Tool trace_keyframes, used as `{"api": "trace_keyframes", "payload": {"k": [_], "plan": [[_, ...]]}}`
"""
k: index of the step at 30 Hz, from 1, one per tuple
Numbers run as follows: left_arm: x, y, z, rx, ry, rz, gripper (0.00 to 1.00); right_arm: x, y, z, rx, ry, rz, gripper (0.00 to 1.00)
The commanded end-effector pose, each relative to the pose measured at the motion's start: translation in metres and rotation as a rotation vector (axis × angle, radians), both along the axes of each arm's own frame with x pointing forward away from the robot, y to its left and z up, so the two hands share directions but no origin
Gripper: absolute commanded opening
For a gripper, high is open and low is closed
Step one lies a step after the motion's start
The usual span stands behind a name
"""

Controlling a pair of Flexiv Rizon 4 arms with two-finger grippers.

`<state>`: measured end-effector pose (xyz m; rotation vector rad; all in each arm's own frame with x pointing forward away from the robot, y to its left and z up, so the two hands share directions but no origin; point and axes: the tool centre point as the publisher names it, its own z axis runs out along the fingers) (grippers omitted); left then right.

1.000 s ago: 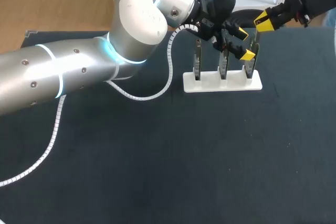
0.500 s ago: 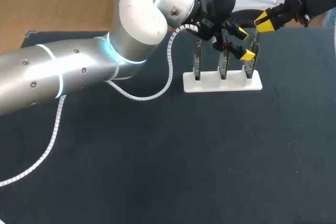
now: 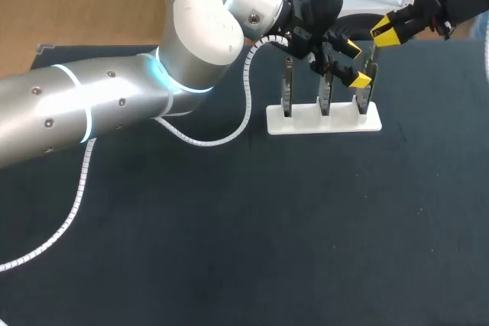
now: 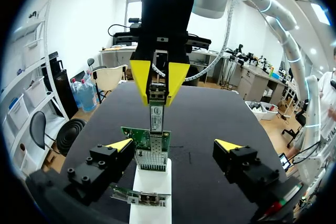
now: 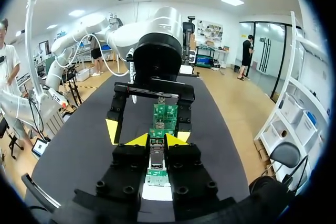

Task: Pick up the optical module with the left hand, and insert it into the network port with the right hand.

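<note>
The optical module is a slim metal stick, held upright by my right gripper, whose yellow fingers are shut on its upper end. Its lower end sits in the metal port of a green network card standing in the white stand. In the right wrist view my right gripper clamps the module over that card. My left gripper is open wide, its fingers either side of the card and touching nothing. From above, my left gripper is at the stand's right end, just below my right gripper.
The white stand holds three upright cards at the back of the dark table. My left arm and its white coiled cable stretch over the table's left half.
</note>
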<state>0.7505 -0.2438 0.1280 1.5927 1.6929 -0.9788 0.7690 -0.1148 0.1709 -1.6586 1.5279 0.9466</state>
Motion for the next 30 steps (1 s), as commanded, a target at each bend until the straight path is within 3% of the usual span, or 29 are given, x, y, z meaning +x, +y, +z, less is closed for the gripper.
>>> {"api": "trace_keyframes", "payload": {"k": [1, 30], "plan": [[0.0021, -0.0009, 0.0002, 0.004, 0.002, -0.003, 1.00, 0.0014, 0.0014, -0.0031, -0.004, 0.007, 0.003, 0.00], [0.0021, -0.0009, 0.0002, 0.004, 0.002, -0.003, 1.00, 0.0018, 0.0013, 0.0010, -0.001, -0.013, -0.004, 0.00]]}}
